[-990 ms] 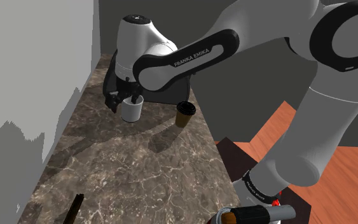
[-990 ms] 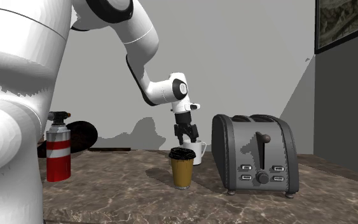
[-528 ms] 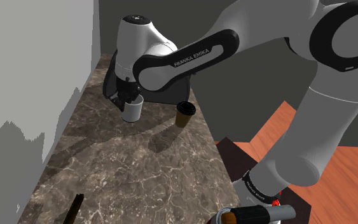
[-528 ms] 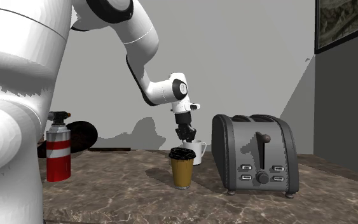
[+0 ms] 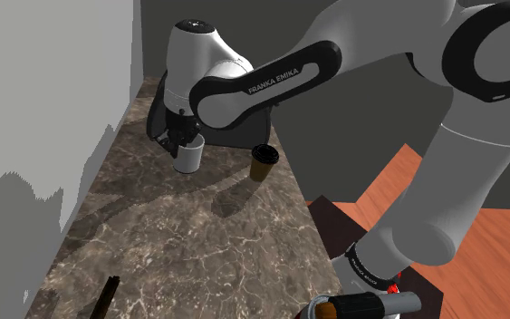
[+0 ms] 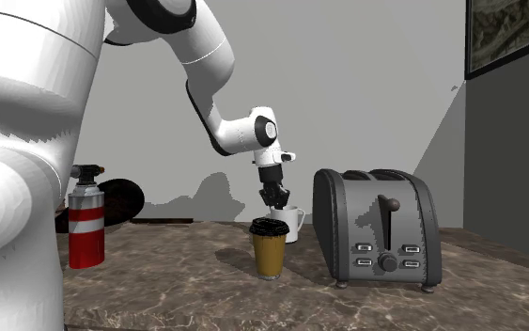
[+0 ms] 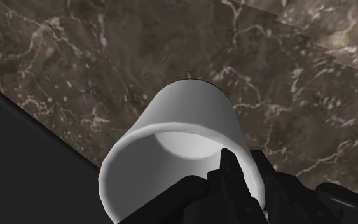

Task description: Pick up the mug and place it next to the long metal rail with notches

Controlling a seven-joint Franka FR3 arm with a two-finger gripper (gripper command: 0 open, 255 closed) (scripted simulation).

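Observation:
A plain white mug [image 5: 187, 159] stands on the dark marble counter [image 5: 189, 245] beside the toaster [image 5: 157, 111]. My black gripper [image 5: 181, 140] comes down on it from above and is shut on its rim. In the wrist view one finger [image 7: 229, 177] reaches inside the mug [image 7: 182, 121] and the other lies outside the wall. From the second exterior view the gripper [image 6: 272, 197] sits on top of the mug [image 6: 292, 224], which is half hidden by a paper cup. The long dark rail [image 5: 108, 297] lies far away at the counter's near end.
A brown paper coffee cup [image 5: 264, 163] with a black lid stands close beside the mug. The grey toaster [image 6: 375, 230] is right beside it. A red and white canister [image 6: 85, 230] stands near the stand. A wall borders the counter on the shoulder view's left.
The fingers stood apart around the mug's wall a second ago and have closed on it. The mug and arm have hardly moved.

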